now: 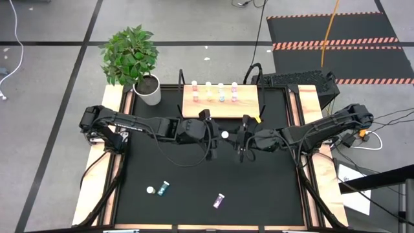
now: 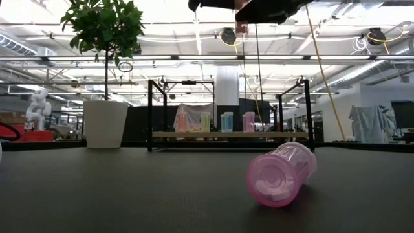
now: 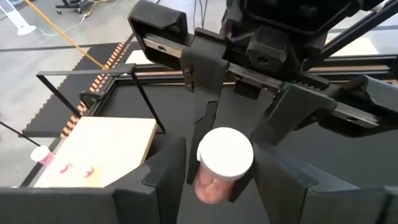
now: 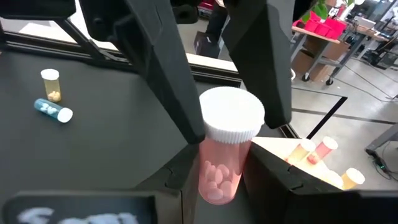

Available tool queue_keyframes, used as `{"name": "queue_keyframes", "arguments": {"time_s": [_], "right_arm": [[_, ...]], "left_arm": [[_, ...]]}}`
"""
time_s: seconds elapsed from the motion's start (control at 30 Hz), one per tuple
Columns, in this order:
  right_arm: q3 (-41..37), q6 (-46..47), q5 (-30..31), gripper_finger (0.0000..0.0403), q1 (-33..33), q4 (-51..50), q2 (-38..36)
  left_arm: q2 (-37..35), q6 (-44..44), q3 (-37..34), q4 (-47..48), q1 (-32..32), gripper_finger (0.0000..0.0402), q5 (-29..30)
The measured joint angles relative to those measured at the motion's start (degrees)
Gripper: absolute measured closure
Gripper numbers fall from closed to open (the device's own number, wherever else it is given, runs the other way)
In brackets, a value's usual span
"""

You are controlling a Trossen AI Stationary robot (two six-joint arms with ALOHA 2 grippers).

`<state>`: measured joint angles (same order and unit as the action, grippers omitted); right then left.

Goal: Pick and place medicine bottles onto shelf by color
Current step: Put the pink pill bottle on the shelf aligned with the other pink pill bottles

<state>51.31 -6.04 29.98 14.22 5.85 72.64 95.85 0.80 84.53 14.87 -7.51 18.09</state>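
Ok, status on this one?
Right hand shut on pink bottle, mid-table. Left hand at same bottle. Four bottles on shelf, three loose bottles near the front. Nothing between hands and shelf.

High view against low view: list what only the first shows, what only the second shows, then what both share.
Only the high view: a teal bottle lying near the front.
Only the low view: the room behind, with its ceiling lights.
Both: the left gripper and right gripper at a bottle mid-table, only partly seen in the low view, the shelf with four bottles in a row, the plant pot, and, probably the same one, a pinkish bottle on its side.
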Motion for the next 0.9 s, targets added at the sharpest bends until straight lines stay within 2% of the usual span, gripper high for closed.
{"name": "queue_keyframes", "arguments": {"time_s": [0.3, 0.5, 0.73, 0.9], "right_arm": [[0.0, -0.51, 0.31, 0.0298, -0.04, -0.02, -0.02], [0.0, 2.78, 0.14, 0.0292, -1.06, -0.06, -0.02], [0.02, 10.82, 0.02, 0.0236, -5.5, -1.9, -0.02], [0.02, 14.51, -0.31, 0.0188, -8.71, -5.57, -0.02]], "left_arm": [[0.0, -0.04, -0.02, -0.01, 0.54, 0.0278, -0.5], [0.0, -0.87, -0.02, -0.09, 1.63, 0.0278, -0.61], [0.02, -5.74, -0.07, 0.4, 5.83, 0.0281, -0.05], [0.02, -8.39, -0.09, 4.64, 11.08, 0.0275, 4.49]]}}
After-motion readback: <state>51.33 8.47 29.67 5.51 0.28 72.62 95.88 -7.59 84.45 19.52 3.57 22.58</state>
